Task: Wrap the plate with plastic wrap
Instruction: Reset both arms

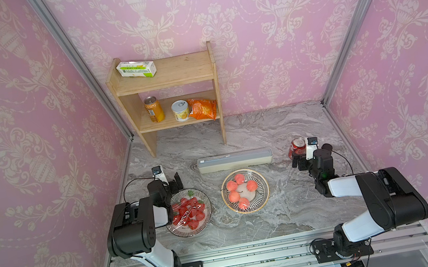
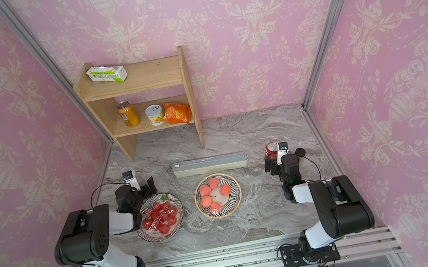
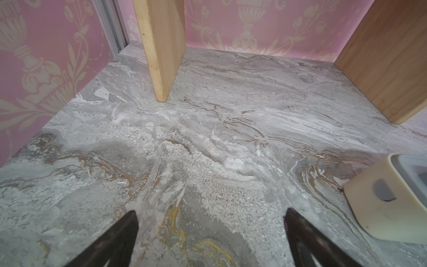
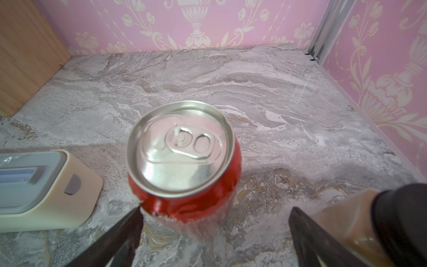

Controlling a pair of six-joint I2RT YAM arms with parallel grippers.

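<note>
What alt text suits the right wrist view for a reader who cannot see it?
A red drink can stands upright on the grey marble table just ahead of the open right claw. The end of a cream dispenser box lies beside it, a brown bottle by one finger; pink wallpaper behind.

Top views: high over the near edge, angled down toward the far wall; both share the whole surface (image 1: 293, 209).
Left wrist: low, close, facing the shelf (image 3: 161, 46) legs.
Right wrist: close on a red can (image 4: 182, 150), seemingly blurred.
Wrist overlap: dispenser box (image 3: 381, 208) ends.
</note>
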